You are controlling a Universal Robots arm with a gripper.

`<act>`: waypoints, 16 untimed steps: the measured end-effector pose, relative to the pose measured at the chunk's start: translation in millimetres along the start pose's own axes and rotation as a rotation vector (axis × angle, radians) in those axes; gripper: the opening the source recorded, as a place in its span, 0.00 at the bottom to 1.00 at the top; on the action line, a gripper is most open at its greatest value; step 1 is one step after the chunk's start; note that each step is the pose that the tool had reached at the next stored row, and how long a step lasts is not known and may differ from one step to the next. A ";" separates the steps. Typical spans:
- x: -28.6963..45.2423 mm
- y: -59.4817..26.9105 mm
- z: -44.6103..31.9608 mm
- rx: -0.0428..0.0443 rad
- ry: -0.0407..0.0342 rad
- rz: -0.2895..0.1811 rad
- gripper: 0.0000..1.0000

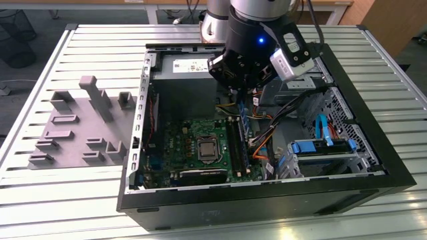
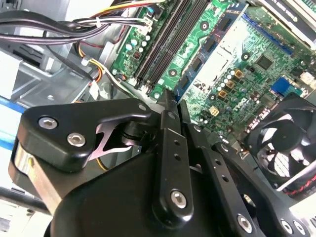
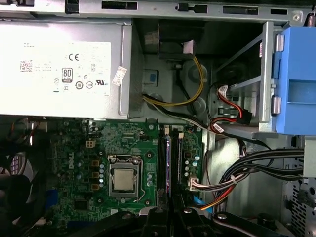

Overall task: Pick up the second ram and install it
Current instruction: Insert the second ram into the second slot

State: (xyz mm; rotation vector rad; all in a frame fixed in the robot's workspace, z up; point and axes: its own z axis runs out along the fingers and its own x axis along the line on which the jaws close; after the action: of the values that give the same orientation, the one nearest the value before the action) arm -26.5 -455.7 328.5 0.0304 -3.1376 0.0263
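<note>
My gripper (image 1: 243, 96) hangs inside the open computer case (image 1: 373, 150), pointing down at the motherboard (image 1: 180, 142). Its fingers are shut on the second ram (image 1: 245, 122), a slim blue-green stick held on edge. In the second wrist view the black fingers (image 2: 168, 143) clamp one end of the ram (image 2: 207, 47), whose dark chips run away from the gripper (image 2: 173, 101). In the first wrist view the ram (image 3: 169, 163) appears as a thin edge running along the black memory slots (image 3: 162, 165), beside the CPU socket (image 3: 122, 178). Whether it touches a slot I cannot tell.
A silver power supply (image 3: 64, 64) fills the case's far end. Cable bundles (image 3: 247, 168) and a blue drive bay (image 3: 296, 79) lie beside the slots. A black fan (image 2: 281, 143) sits close by. A grey fixture (image 1: 80, 125) stands on the slatted table at the exterior view's left.
</note>
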 end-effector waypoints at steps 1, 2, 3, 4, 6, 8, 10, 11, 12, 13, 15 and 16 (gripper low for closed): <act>0.0 -1.0 1.8 0.0001 0.0000 0.000 0.14; 0.0 -2.0 3.6 0.0001 0.0000 0.000 0.14; 0.1 -2.5 5.4 0.0000 0.0000 0.000 0.14; 0.2 -2.6 7.2 0.0001 0.0001 0.001 0.14; 0.2 -2.6 10.9 0.0001 0.0001 0.003 0.14; 0.2 -2.5 14.6 0.0019 0.0002 0.005 0.14; 0.3 -2.4 18.2 0.0025 0.0002 0.007 0.14; 0.3 -2.4 20.0 0.0024 0.0002 0.008 0.14; 0.3 -2.4 21.9 0.0025 0.0002 0.008 0.14; 0.3 -2.4 23.6 0.0026 0.0002 0.009 0.14; 0.3 -2.3 24.8 0.0026 0.0002 0.009 0.14; 0.3 -2.4 24.8 0.0028 0.0003 0.009 0.14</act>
State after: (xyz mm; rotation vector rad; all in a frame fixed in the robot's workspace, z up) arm -26.8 -458.5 303.7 0.0168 -3.1375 0.0307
